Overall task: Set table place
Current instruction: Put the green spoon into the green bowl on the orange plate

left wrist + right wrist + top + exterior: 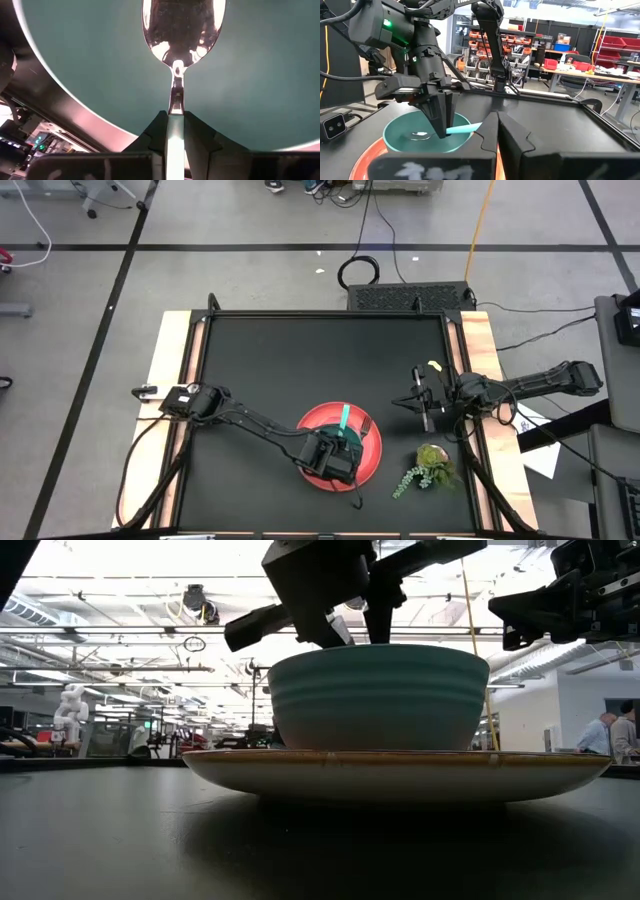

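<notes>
A green bowl (338,448) stands on the round red plate (372,442) at the table's near middle; both also show in the low view, the bowl (378,695) on the plate (400,772). My left gripper (175,127) is over the bowl, shut on a teal-handled spoon (462,129) whose metal head (182,25) is inside the bowl. My right gripper (425,408) is shut and empty above the table, right of the plate. I cannot make out the fork. My left gripper pinches the spoon between its two fingers (199,137) at the handle's lower end, just behind the metal neck (176,102). The fingers come from above, pointing down into the bowl, across the spoon. The head is low in the bowl (420,134); the teal handle slants up over the rim (472,127).
A leafy green plant sprig (428,470) lies on the table near the right edge, right of the plate. The black tabletop (300,360) shows bare on the far half. People stand in the room beyond the table (610,735).
</notes>
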Tool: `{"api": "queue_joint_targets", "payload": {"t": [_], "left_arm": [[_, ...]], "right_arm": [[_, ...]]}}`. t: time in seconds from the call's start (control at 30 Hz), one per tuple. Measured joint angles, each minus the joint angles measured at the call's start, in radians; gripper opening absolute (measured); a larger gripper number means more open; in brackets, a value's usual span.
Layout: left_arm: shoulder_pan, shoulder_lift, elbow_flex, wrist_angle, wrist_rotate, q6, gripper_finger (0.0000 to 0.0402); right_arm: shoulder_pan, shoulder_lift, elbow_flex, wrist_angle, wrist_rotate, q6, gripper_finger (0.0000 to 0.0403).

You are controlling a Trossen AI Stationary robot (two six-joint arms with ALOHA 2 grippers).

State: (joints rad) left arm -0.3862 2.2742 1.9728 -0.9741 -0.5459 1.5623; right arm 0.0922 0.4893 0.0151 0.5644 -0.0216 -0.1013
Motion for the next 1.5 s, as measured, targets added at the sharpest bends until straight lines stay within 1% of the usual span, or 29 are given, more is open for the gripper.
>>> {"api": "queue_joint_targets", "payload": {"t": [0.1, 0.27, 0.37, 0.47, 0.63, 0.8, 1.5], "left_arm": [[0.001, 0.0, 0.0, 0.003, 0.015, -0.001, 0.0045], [0.001, 0.0, 0.0, 0.02, 0.036, -0.02, 0.0035], [0.001, 0.0, 0.0, 0.038, 0.049, -0.031, 0.004], [0.001, 0.0, 0.0, 0.048, 0.049, -0.038, 0.0044], [0.009, 0.0, 0.0, 0.047, 0.053, -0.058, 0.0039], [0.014, 0.0, 0.0, 0.044, 0.052, -0.059, 0.0045], [0.015, 0.0, 0.0, 0.022, 0.064, -0.072, 0.0049]], "right_arm": [[0.0, 0.0, 0.0, 0.0, 0.0, 0.0, 0.0], [0.0, 0.0, 0.0, 0.0, 0.0, 0.0, 0.0], [0.0, 0.0, 0.0, 0.0, 0.0, 0.0, 0.0], [0.0, 0.0, 0.0, 0.0, 0.0, 0.0, 0.0], [0.0, 0.0, 0.0, 0.0, 0.0, 0.001, 0.0], [0.0, 0.0, 0.0, 0.0, 0.0, 0.003, 0.0], [0.0, 0.0, 0.0, 0.0, 0.0, 0.003, 0.0]]}}
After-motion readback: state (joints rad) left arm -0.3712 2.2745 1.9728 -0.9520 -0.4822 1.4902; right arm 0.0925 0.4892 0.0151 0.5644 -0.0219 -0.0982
